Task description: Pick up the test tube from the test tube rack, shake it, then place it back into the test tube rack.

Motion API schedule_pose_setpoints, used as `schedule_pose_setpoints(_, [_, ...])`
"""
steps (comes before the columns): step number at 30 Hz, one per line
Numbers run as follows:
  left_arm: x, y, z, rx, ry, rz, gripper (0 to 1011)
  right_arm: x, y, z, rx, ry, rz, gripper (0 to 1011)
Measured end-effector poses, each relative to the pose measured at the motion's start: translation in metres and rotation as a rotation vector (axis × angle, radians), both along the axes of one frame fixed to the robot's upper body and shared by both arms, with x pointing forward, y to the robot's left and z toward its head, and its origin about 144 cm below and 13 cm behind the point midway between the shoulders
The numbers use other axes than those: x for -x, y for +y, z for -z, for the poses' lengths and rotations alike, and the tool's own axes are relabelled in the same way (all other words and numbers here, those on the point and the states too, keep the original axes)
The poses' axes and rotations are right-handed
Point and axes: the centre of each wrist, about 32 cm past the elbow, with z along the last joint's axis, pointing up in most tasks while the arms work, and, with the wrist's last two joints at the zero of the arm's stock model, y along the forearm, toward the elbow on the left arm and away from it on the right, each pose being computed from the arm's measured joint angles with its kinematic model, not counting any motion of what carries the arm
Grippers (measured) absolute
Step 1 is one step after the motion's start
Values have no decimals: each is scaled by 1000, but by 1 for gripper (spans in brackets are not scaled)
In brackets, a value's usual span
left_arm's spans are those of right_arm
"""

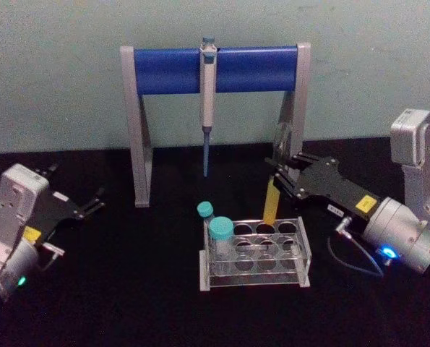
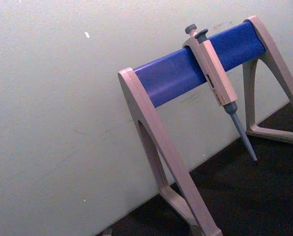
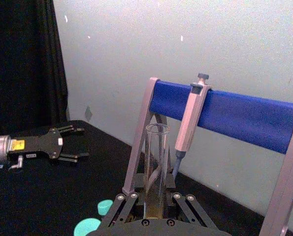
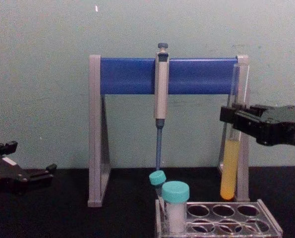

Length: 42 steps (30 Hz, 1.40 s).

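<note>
The test tube [image 4: 231, 163], clear glass with yellow-orange liquid in its lower part, hangs upright with its round bottom just above the back row of the test tube rack [image 4: 266, 220]. My right gripper [image 4: 231, 118] is shut on the tube's upper half, reaching in from the right. From the head view the tube [image 1: 272, 202] slants over the clear rack [image 1: 254, 280] under the right gripper [image 1: 278, 173]. The right wrist view looks at the tube's open top from slightly above. My left gripper [image 1: 92, 204] rests open at the far left, well away from the rack.
A grey-legged stand with a blue crossbar [image 1: 178, 70] stands behind the rack, and a pipette [image 1: 207, 101] hangs from it. A wide teal-capped tube [image 1: 220, 238] and a slim teal-capped tube [image 1: 205, 213] fill the rack's left holes. The black table runs to a pale wall.
</note>
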Motion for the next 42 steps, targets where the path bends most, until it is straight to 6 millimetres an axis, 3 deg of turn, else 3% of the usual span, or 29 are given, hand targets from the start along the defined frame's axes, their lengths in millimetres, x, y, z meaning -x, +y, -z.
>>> schedule_pose_setpoints(42, [0,0,0,0,0,0,1009,-5,7,26,10,31,4,238])
